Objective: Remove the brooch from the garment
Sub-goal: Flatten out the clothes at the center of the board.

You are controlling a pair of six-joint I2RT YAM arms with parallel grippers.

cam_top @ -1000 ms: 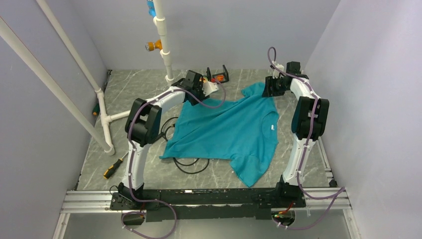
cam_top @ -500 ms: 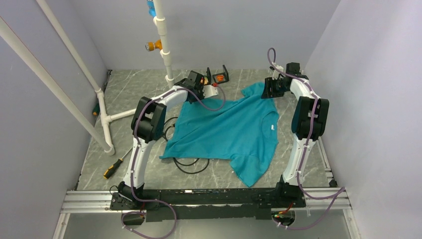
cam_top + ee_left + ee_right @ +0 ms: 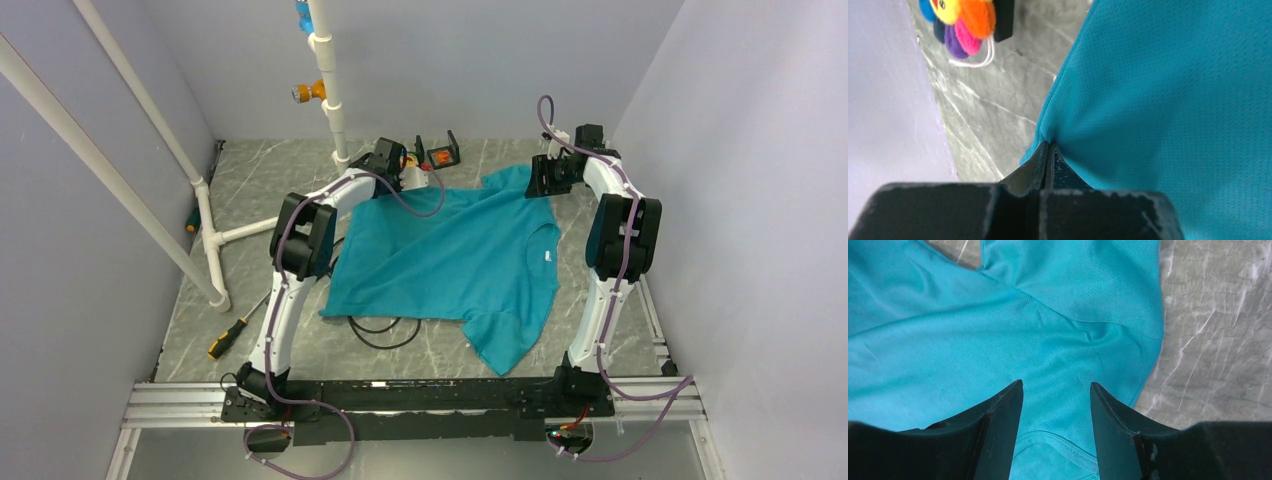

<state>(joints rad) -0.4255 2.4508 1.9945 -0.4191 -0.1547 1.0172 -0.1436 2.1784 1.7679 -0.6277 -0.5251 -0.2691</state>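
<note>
The garment, a teal T-shirt, lies spread on the grey floor. My left gripper is shut on its far-left edge; in the left wrist view the closed tips pinch the cloth edge. My right gripper is open over the far sleeve, its fingers straddling teal fabric and a stitched hem. A small multicoloured ornament in orange, yellow, pink and purple, seemingly the brooch, lies off the garment beside a black piece.
A black bracket with an orange spot stands behind the shirt. White pipes rise at the back left. A black cable loops under the shirt's near edge. A screwdriver lies at the left.
My left arm has shifted towards the back left and closed its gripper on the garment's edge. The right arm has not moved.
</note>
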